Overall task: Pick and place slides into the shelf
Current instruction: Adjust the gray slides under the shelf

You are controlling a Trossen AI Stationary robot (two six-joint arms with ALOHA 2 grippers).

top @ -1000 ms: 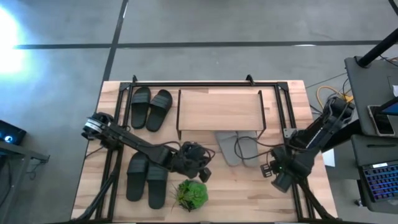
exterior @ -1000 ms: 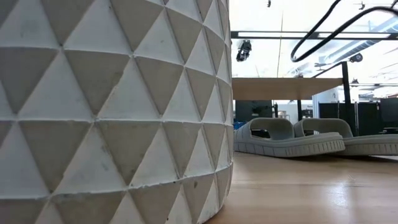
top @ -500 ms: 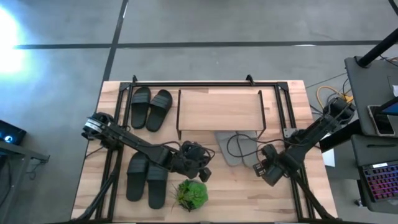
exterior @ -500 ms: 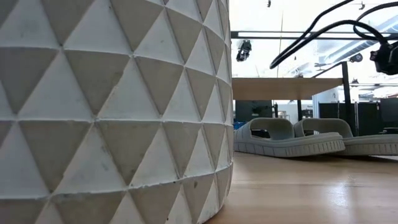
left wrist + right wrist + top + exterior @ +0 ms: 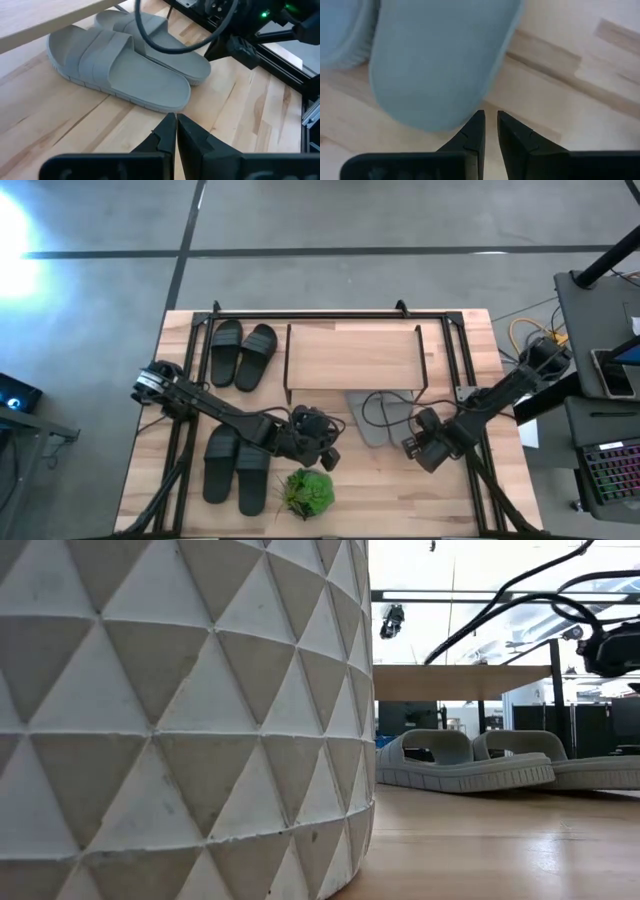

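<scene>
At the table's left, one pair of black slides [image 5: 242, 354] lies beside the shelf's left end, and a second black pair [image 5: 236, 467] sits nearer the front edge. The left gripper [image 5: 318, 448] waits just behind the green plant [image 5: 308, 492], fingers pressed together with nothing between them.

The shelf [image 5: 355, 357], a pale wooden plank on thin black wire legs, stands at the middle back. The grey slides [image 5: 380, 418] lie side by side with their strap ends tucked under its front edge and their heels sticking out. They look like soft moulded foam, matte, with broad ribbed straps and a notched sole rim.

The right gripper [image 5: 487, 131] hovers over the heel of the right-hand grey slide [image 5: 440, 55], fingers a narrow slit apart and empty. To seat the pair, it probably should push low against the rounded heel, straight along the sole, so the slide travels under the plank without twisting into its neighbour.
</scene>
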